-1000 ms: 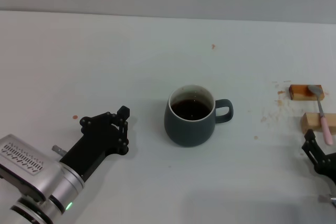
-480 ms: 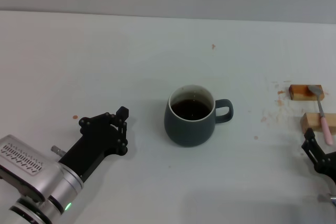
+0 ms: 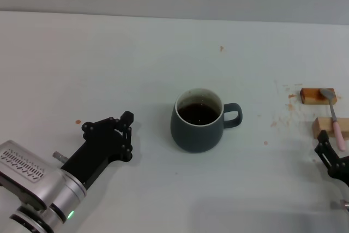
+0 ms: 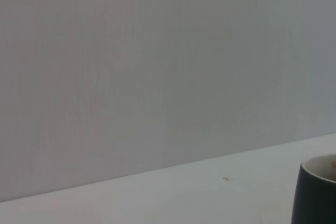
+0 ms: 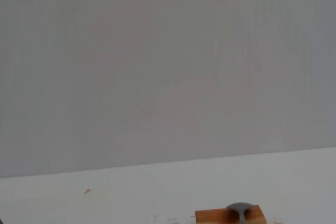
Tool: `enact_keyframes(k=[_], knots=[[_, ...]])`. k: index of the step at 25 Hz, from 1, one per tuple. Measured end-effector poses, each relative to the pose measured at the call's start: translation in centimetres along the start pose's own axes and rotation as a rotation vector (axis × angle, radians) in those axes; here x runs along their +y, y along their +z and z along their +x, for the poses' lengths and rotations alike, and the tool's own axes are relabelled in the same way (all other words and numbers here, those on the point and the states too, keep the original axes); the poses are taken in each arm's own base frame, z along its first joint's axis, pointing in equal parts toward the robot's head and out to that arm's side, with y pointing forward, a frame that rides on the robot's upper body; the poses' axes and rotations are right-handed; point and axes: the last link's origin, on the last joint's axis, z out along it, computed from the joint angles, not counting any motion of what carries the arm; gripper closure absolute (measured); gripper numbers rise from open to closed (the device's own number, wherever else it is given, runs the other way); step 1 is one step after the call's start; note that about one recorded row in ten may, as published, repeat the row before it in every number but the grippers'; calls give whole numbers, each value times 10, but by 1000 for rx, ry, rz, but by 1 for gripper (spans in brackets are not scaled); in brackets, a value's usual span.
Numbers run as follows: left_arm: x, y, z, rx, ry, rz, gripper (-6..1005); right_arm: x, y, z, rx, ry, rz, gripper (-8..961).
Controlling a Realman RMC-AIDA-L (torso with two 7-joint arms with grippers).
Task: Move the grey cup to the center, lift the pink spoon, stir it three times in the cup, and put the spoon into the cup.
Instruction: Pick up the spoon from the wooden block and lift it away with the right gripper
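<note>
The grey cup (image 3: 197,124) stands upright in the middle of the table with dark liquid inside, its handle pointing right. Its edge also shows in the left wrist view (image 4: 316,191). The pink spoon (image 3: 334,117) lies across two small wooden blocks at the far right, silver bowl on the far block. Its bowl shows in the right wrist view (image 5: 239,209). My left gripper (image 3: 130,136) is closed and empty, resting left of the cup with a gap between them. My right gripper (image 3: 329,154) is open at the lower right edge, just short of the spoon's handle end, partly out of view.
Two brown wooden blocks (image 3: 312,95) (image 3: 323,126) carry the spoon near the table's right edge. The far one shows in the right wrist view (image 5: 215,216). Small brown stains dot the table around them. A grey wall rises behind the table.
My right gripper has slipped slightly down toward the frame's lower right edge. The left arm, cup and spoon have not moved.
</note>
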Motion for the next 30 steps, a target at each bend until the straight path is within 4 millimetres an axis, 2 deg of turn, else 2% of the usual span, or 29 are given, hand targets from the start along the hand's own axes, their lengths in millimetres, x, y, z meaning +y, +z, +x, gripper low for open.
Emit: enact_keyframes(k=[9, 15, 20, 30], knots=[[0, 0, 0, -2, 0, 0, 1001, -1, -1, 0, -1, 0, 6, 139], [0, 0, -1, -3, 0, 1, 1001, 1, -1, 0, 0, -1, -5, 273], [0, -1, -1, -3, 0, 1, 1001, 0, 0, 0, 3, -3, -8, 475], [0, -1, -1, -3, 0, 1, 1001, 0, 1, 3, 20, -4, -5, 479]])
